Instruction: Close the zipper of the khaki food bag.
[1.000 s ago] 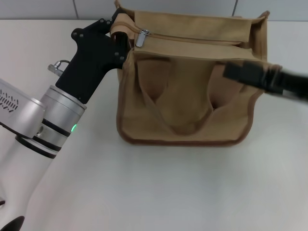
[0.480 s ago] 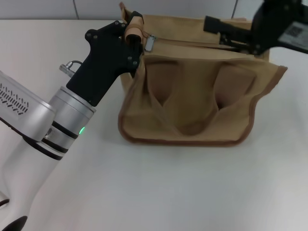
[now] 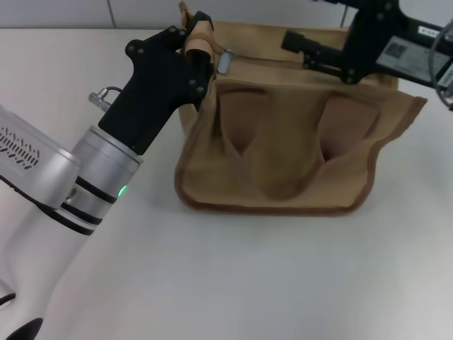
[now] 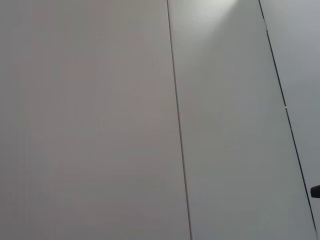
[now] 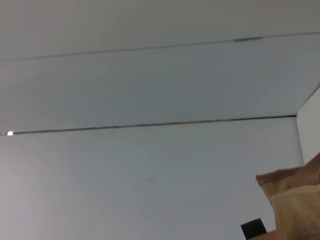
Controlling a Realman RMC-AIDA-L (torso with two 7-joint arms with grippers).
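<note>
The bag (image 3: 283, 142) sits upper centre on the desk (image 3: 248, 283). The left hand (image 3: 197, 44) pinches the bag's upper-left corner beside the zipper (image 3: 225, 61) slider. The right hand (image 3: 304, 44), upper right, hovers over the zipper line; it is partly open.

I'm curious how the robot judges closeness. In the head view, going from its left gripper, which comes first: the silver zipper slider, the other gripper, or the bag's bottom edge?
1. Zipper slider, right beside the left gripper at the bag's top-left corner.
2. Right gripper, across the top panel.
3. Bottom edge of the khaki food bag, nearest the robot.
</note>
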